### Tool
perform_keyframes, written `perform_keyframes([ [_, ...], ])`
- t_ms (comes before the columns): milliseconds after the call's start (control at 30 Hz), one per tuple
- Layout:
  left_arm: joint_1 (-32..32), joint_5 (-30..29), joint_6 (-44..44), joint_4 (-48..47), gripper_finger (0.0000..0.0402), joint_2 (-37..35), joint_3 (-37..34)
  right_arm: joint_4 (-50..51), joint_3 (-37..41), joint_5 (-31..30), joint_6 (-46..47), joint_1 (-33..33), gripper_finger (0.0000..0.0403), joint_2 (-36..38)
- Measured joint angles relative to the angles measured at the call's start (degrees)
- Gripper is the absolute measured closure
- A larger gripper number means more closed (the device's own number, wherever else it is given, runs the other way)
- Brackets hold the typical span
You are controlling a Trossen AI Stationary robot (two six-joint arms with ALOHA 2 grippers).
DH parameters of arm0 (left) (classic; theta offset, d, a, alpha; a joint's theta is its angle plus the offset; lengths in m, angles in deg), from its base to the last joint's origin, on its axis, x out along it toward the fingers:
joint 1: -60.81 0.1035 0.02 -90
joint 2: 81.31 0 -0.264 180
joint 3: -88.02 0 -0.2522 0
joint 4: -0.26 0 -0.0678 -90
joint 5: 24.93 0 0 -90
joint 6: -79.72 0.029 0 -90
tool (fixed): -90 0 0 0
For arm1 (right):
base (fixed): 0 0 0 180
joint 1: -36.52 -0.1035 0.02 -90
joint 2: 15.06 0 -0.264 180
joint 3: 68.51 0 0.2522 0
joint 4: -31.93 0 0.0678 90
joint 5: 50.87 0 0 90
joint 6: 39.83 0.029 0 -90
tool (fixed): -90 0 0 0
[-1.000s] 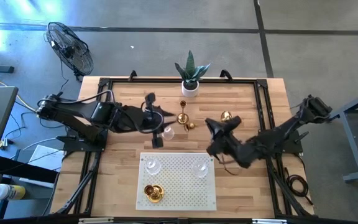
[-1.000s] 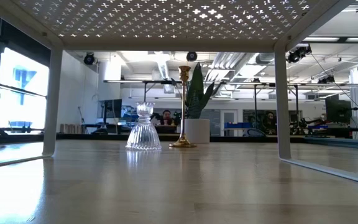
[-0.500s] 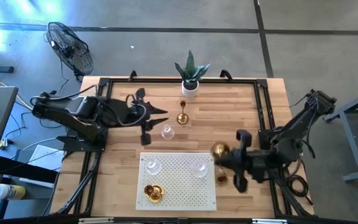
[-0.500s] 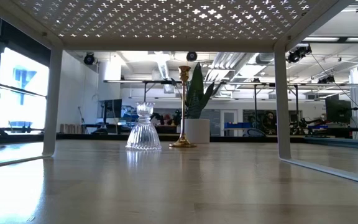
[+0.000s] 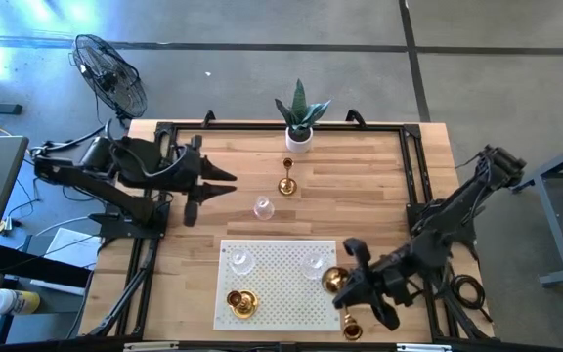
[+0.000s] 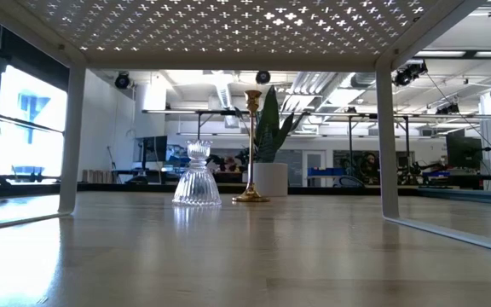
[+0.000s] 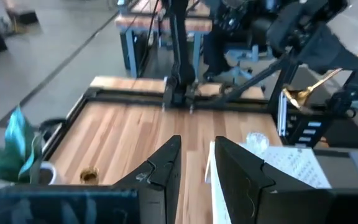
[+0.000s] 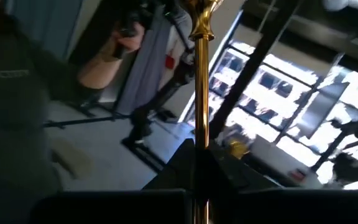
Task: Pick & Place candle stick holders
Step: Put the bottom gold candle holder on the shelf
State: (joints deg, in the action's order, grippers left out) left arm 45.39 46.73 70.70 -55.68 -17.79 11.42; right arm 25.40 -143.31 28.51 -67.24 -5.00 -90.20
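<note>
My right gripper (image 5: 357, 293) is at the near right, beside the white perforated mat (image 5: 280, 293), shut on a gold candle stick holder (image 5: 334, 281). My left gripper (image 5: 225, 181) is open and empty over the table's left part. A clear glass holder (image 5: 262, 206) and a tall gold holder (image 5: 286, 182) stand on their bases on the wood; both show in the low view, glass (image 6: 197, 176) and gold (image 6: 251, 145). Two glass holders (image 5: 238, 260) (image 5: 316, 262) and a gold one (image 5: 241, 305) stand on the mat. My right gripper pinches the gold holder's thin stem (image 8: 198, 134) between its two fingers, which lie across it. The stem runs on past the fingers to its far end (image 8: 204, 9). The holder is lifted clear and tilted, one round gold end (image 5: 334, 281) over the mat's right edge and the other (image 5: 352, 328) near the table's near edge.
A white pot with a green plant (image 5: 299, 135) stands at the far middle. Black frame rails (image 5: 413, 176) run along the table's sides. A fan (image 5: 110, 78) stands on the floor at the far left. People show in the room in the right wrist view (image 8: 114, 56).
My right gripper has carried the gold holder from the table's middle right toward the near edge, to the mat's right side, turning as it went. My left gripper has drawn back from the glass holder toward the table's left edge; the glass holder stays standing.
</note>
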Motion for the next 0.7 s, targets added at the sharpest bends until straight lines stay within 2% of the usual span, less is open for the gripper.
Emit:
perform_keyframes([
  [133,0.00,-0.01,-2.22,-3.55,0.0307,-0.98,-0.02,3.21,0.02,0.40,7.99,-1.20,0.0397,-0.94],
  [267,0.00,0.17,-6.10,-7.18,0.0307,-1.14,-0.02,10.23,0.02,-1.80,16.52,-1.75,0.0397,-1.01],
  [433,0.00,2.61,-9.27,-11.75,0.0307,-0.68,-0.02,13.41,0.02,-3.83,22.38,-2.11,0.0397,-2.09],
  [500,0.00,3.08,-9.49,-12.53,0.0307,-0.49,-0.04,12.94,0.02,-2.36,22.39,-2.10,0.0397,-3.21],
  [700,0.00,3.27,-9.46,-12.37,0.0307,-0.30,-0.04,7.81,-0.07,7.07,24.97,-1.53,0.0397,-5.84],
])
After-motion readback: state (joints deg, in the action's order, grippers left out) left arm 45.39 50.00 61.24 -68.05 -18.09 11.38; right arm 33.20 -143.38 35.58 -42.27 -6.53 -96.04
